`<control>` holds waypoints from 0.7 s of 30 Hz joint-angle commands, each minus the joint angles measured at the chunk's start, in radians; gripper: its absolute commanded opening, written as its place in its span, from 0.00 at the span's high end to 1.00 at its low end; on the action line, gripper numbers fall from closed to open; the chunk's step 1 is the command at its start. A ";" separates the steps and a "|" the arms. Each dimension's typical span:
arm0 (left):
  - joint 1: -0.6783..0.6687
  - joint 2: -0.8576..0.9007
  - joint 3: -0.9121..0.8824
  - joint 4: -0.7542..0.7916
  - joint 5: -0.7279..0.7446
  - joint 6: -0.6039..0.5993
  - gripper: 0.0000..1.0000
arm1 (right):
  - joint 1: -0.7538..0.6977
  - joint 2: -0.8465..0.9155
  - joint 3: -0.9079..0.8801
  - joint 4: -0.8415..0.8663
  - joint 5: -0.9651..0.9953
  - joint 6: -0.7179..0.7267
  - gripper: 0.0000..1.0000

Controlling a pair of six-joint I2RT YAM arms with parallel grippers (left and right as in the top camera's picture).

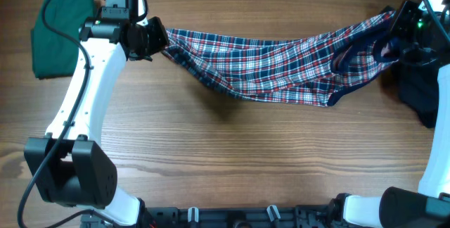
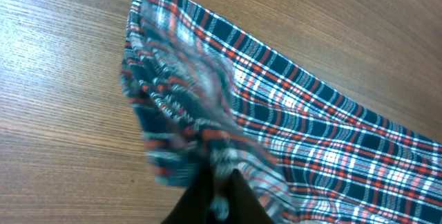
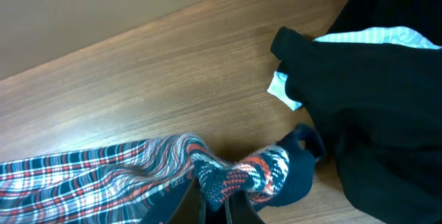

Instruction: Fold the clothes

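Observation:
The clothes in hand are a red, white and navy plaid dress (image 1: 281,66), stretched across the table's far half and sagging in the middle. My left gripper (image 1: 158,41) pinches its left end, and in the left wrist view the dark fingers (image 2: 219,182) have blurred plaid cloth (image 2: 311,134) bunched between them. My right gripper (image 1: 394,34) is shut on the right end by the navy trim. In the right wrist view a fold of the plaid (image 3: 83,175) is clamped between its fingers (image 3: 217,200).
A folded dark-green garment (image 1: 60,34) lies at the far left, just behind my left arm. A black garment (image 1: 418,91) is heaped at the right edge beside my right gripper, with a light striped cloth (image 3: 376,37) peeking from under the black heap (image 3: 387,99).

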 commanded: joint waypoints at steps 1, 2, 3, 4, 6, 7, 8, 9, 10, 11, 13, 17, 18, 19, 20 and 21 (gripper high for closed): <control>0.002 -0.016 0.016 -0.006 0.005 0.005 0.84 | -0.003 0.010 0.022 0.004 0.002 -0.021 0.95; 0.002 -0.016 0.016 -0.010 0.005 0.005 0.81 | -0.003 0.010 0.022 0.004 0.002 -0.020 0.96; 0.002 -0.016 0.016 -0.011 0.005 0.005 0.80 | -0.003 0.010 0.022 0.003 0.002 -0.020 0.96; 0.002 -0.016 0.016 -0.014 0.005 0.005 0.79 | -0.003 0.010 0.022 0.002 0.002 -0.021 0.96; 0.002 -0.016 0.016 -0.015 0.005 0.005 0.79 | -0.003 0.010 0.022 0.000 0.002 -0.021 0.96; 0.002 -0.016 0.016 -0.016 0.005 0.005 0.80 | -0.003 0.010 0.022 -0.001 0.002 -0.021 0.96; 0.002 -0.016 0.016 -0.018 0.005 0.005 0.80 | -0.003 0.010 0.022 -0.002 0.002 -0.021 0.96; 0.002 -0.016 0.016 -0.024 0.005 0.005 0.80 | -0.003 0.010 0.022 -0.003 0.002 -0.021 0.96; 0.002 -0.015 0.016 -0.040 0.003 0.007 0.80 | -0.003 0.010 0.022 -0.004 0.002 -0.020 0.96; 0.002 -0.013 0.016 -0.059 0.002 0.019 0.80 | -0.003 0.010 0.022 -0.005 0.002 -0.021 0.96; 0.002 -0.005 0.016 -0.112 0.000 0.055 0.80 | -0.003 0.010 0.022 -0.006 0.002 -0.021 0.96; 0.002 0.021 -0.010 -0.199 -0.042 0.057 0.72 | -0.003 0.010 0.022 -0.002 0.002 -0.021 0.96; 0.002 0.026 -0.026 -0.196 -0.048 0.057 0.71 | -0.003 0.010 0.022 -0.001 0.002 -0.021 0.96; 0.002 0.031 -0.041 -0.192 -0.048 0.056 0.70 | -0.003 0.010 0.022 0.000 0.002 -0.021 0.95; 0.002 0.038 -0.054 -0.184 -0.048 0.056 0.69 | -0.003 0.010 0.022 0.000 0.002 -0.021 0.96; 0.002 0.049 -0.069 -0.172 -0.048 0.054 0.67 | -0.003 0.010 0.022 0.000 0.002 -0.021 0.96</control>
